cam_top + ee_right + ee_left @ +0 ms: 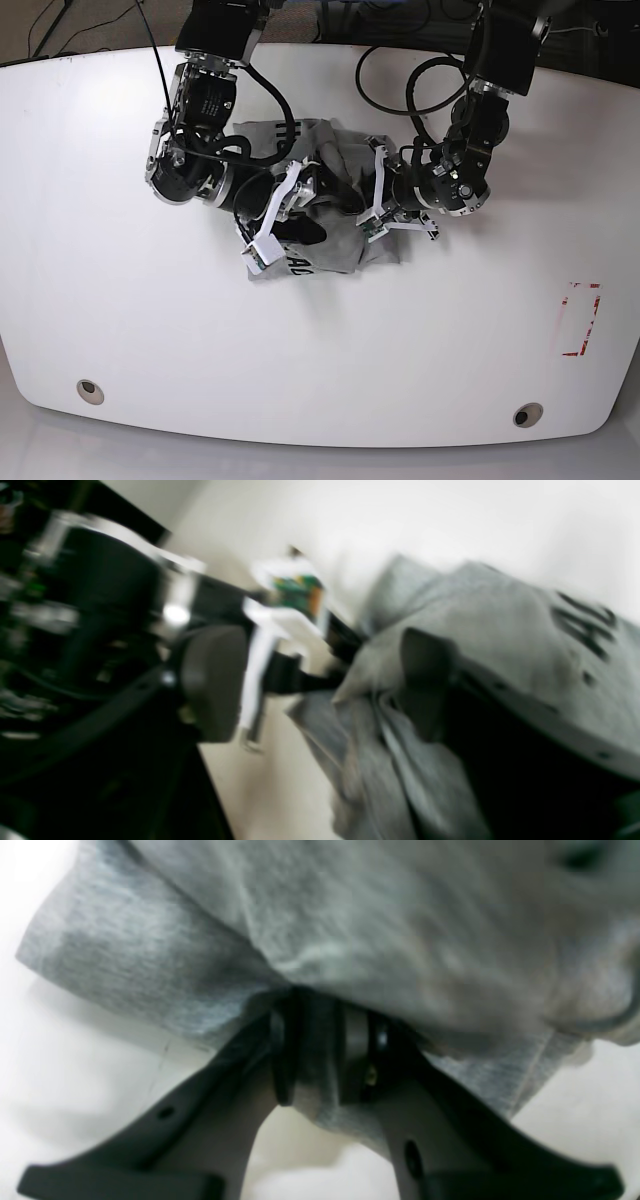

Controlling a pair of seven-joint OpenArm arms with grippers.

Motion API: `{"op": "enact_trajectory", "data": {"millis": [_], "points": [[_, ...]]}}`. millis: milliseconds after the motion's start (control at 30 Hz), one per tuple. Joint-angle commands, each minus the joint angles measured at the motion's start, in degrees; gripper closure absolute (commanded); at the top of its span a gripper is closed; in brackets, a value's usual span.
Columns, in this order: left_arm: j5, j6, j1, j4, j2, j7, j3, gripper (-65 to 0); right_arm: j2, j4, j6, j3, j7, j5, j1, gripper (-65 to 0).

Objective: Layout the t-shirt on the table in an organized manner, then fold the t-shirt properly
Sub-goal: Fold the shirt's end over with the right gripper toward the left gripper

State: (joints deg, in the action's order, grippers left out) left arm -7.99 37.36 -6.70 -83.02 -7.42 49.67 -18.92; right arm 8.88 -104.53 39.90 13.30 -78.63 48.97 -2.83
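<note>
The grey t-shirt (335, 245) lies bunched in a wrinkled heap at the middle of the white table (120, 320), with both arms reaching into it. In the left wrist view my left gripper (320, 1040) is shut on a fold of the t-shirt (350, 930), and the cloth drapes over its fingertips. In the right wrist view my right gripper (320, 680) is open, its pads (212, 680) wide apart. The t-shirt (500, 630) with black lettering lies over and behind one finger, and nothing is pinched between them.
A red tape mark (580, 320) sits at the table's right side. Two round grommet holes (90, 390) (527, 414) lie near the front edge. Black cables (400, 90) loop between the arm bases at the back.
</note>
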Motion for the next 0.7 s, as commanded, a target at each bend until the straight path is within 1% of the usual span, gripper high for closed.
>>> {"op": "enact_trajectory", "data": {"millis": [0,100,333,467,667], "points": [[1.0,0.6,0.2,0.1,0.3,2.7,-0.3,-11.3,0.1,-0.8,0.1,-0.2,1.2,1.6,-0.9,-51.7],[1.0,0.7,0.2,0.1,0.3,2.7,-0.1,-11.3,0.1,-0.8,0.1,-0.2,1.2,1.6,-1.0,-51.7],[0.9,0.8,0.3,-4.7,0.7,2.7,4.9,-11.4,0.0,-0.8,0.1,0.6,1.2,1.6,-1.1,-51.7],[0.9,0.8,0.3,-7.2,1.8,2.8,7.4,-11.4,-2.5,-0.8,0.1,2.5,1.2,1.6,-1.1,-51.7],[0.9,0.9,0.3,-11.1,2.7,2.8,11.9,-11.4,-4.5,-0.8,0.1,3.2,1.2,1.5,-1.1,-51.7]]}}
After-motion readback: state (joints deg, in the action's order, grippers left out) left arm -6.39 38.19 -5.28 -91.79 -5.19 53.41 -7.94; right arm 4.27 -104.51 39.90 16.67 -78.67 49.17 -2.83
